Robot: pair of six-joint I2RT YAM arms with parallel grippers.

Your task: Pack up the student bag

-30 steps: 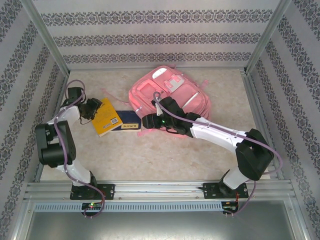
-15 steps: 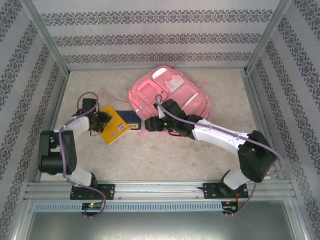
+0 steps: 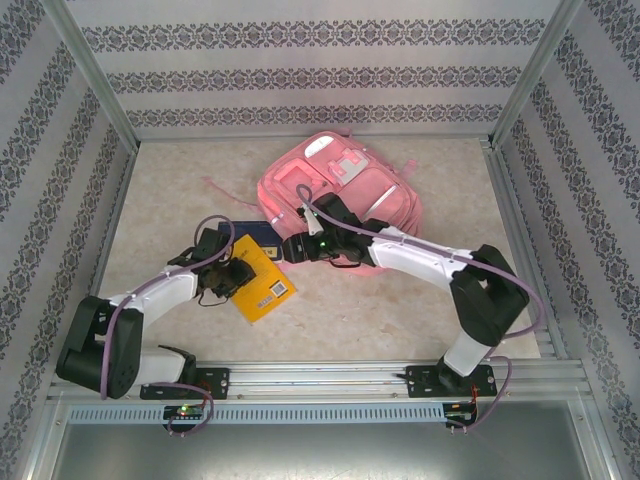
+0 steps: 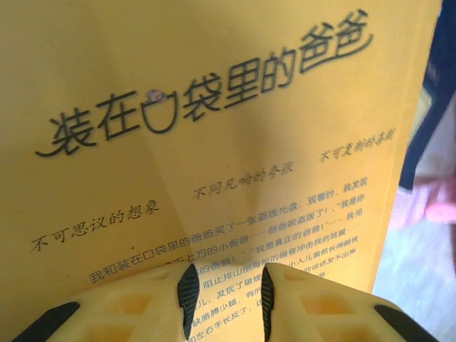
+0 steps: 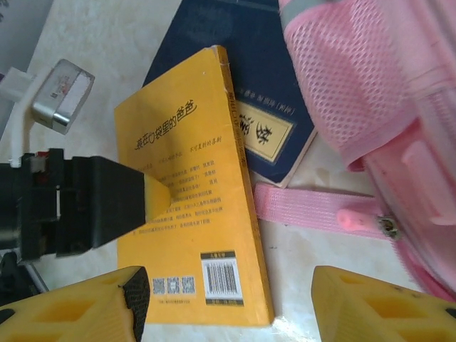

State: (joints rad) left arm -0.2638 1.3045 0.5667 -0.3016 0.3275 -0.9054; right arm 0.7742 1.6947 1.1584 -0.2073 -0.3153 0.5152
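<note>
Pink fabric, upper centre: the student bag [image 3: 296, 180] lay there, yellow book [image 3: 262, 285] and navy book [image 3: 262, 232] outside, packing seemingly unfinished! Left fingers [image 4: 188, 296] stood parted at the yellow cover; right fingers [image 5: 135, 299] gaped, empty.

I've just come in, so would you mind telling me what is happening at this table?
A two-armed robot is at work on packing the large pink fabric backpack. Its left pincer is over the yellow paperback book, which partly covers a dark blue book; whether it grips the yellow one is unclear. The right pincer is open near the backpack. Neither book is packed yet.
</note>
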